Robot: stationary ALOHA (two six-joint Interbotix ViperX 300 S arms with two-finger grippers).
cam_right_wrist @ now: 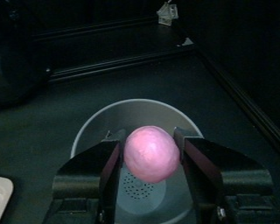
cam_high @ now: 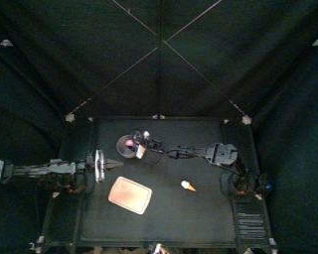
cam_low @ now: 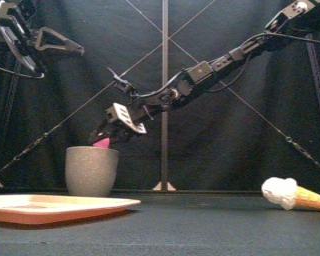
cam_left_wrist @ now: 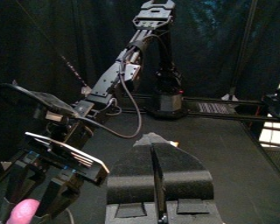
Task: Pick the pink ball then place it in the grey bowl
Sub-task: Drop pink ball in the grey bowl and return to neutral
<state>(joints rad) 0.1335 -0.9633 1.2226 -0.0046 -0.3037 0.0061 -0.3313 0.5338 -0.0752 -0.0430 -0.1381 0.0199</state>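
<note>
Locate ball (cam_low: 103, 143) in right hand (cam_right_wrist: 150, 140), pinched between both jaws. Find cup (cam_low: 92, 172) upright near back edge of worktop (cam_high: 189, 213), toward back left corner. Note ball just above cup rim, over the opening, not yet inside. Read ball as slightly egg-shaped, long axis along the jaws, pointing down into cup. Judge release as a straight drop: spread jaws, no sideways travel needed. Leave left hand (cam_left_wrist: 157, 171) idle at left edge, jaws pressed together.

Dim overall, soft light on table (cam_high: 189, 213), mild sheen on pink ball (cam_right_wrist: 150, 150)
</note>
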